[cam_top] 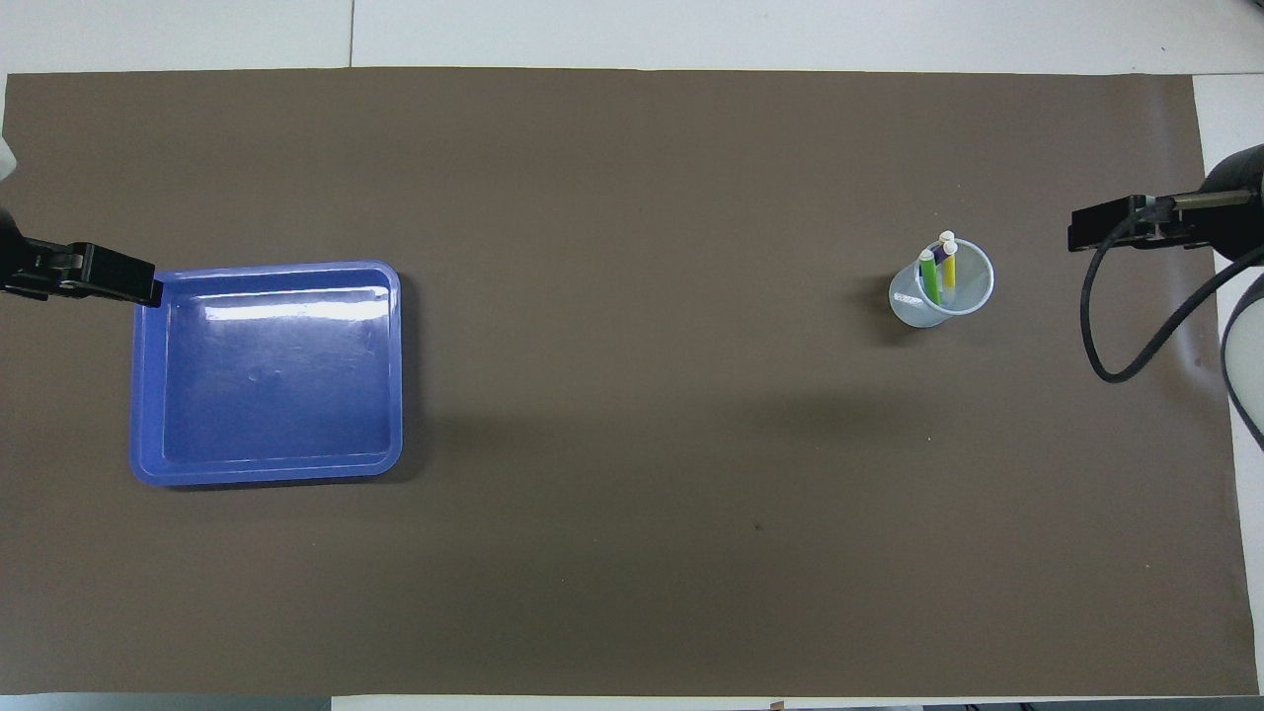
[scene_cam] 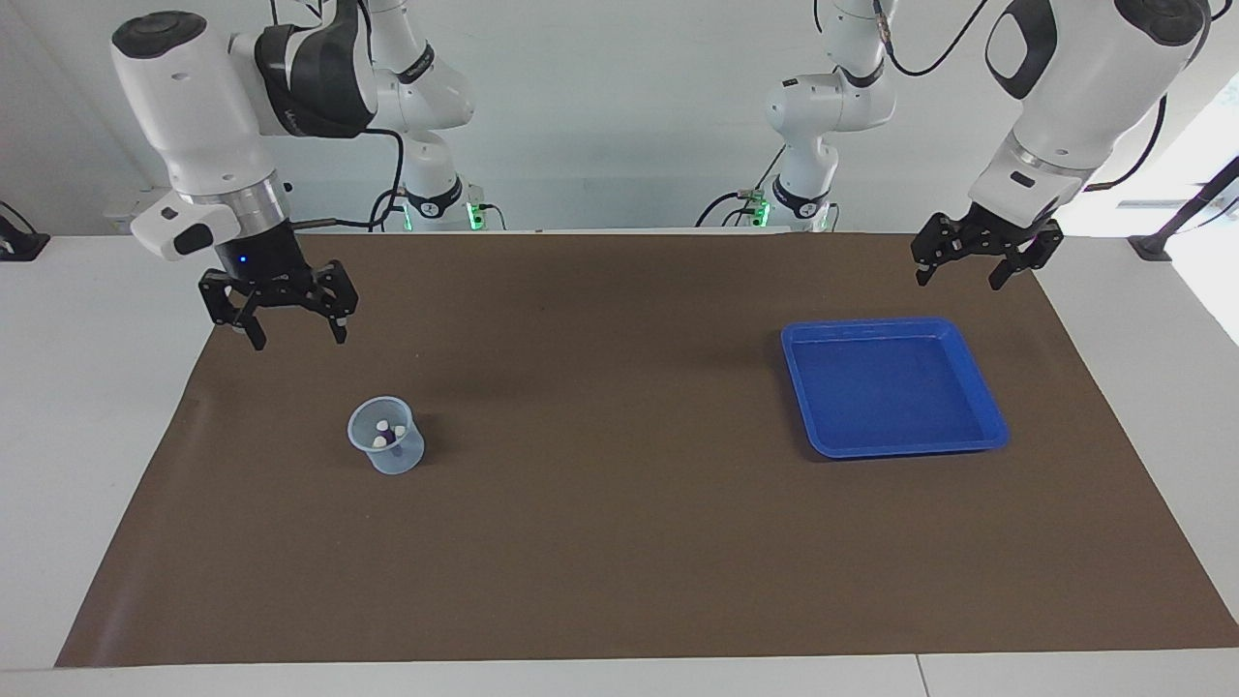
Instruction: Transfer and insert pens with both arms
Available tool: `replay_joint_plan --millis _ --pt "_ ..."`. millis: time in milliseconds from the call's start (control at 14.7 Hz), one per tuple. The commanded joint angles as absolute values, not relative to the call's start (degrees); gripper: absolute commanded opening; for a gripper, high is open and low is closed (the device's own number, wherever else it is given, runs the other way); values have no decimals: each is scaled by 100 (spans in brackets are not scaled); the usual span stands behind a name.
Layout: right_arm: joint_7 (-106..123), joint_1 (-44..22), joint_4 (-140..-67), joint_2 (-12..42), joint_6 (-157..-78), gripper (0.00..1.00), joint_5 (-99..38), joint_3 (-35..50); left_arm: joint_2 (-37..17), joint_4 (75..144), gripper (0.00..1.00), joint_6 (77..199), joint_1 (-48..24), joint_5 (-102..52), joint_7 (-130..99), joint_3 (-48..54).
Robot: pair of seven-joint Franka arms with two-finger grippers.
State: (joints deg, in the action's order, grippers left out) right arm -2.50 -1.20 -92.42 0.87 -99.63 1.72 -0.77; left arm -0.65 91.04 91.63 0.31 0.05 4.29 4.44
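Pens (cam_top: 938, 274) in cup (scene_cam: 387, 451) | mat edge (scene_cam: 184, 407) near | tray (scene_cam: 978, 382) well apart

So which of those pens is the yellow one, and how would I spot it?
Start at the brown mat, then find the clear cup toward the right arm's end. Three pens stand in it, caps up; the yellow pen is beside the green pen and purple pen.

A plain dark brown mat (scene_cam: 619, 542) covers the white table (scene_cam: 77, 387). At the right of the facing view lies a solid blue tray (scene_cam: 982, 397). At its left stands a translucent pale blue cup (scene_cam: 402, 460) with a green pen (cam_top: 930, 281), a yellow pen (cam_top: 949, 269) and a purple pen (cam_top: 939, 259), all whitish-capped. The arms are white and the grippers black.
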Motion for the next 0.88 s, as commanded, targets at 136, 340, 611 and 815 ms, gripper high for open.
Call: replay_joint_plan --millis 136,340,611,815 --pt "-694 -105 -9193 -88 -9300 100 211 114 -88 8983 100 9035 149 -70 360 439" --pt "-694 -105 -9290 -158 -9246 100 106 114 -88 8991 100 9053 149 -53 352 448" --pt "-686 -105 -9334 -167 -9325 100 -70 105 -53 9035 100 9018 141 -44 369 431" --pt "-624 -105 -9334 -158 -9360 100 -44 105 -35 9035 100 8799 141 -53 360 422"
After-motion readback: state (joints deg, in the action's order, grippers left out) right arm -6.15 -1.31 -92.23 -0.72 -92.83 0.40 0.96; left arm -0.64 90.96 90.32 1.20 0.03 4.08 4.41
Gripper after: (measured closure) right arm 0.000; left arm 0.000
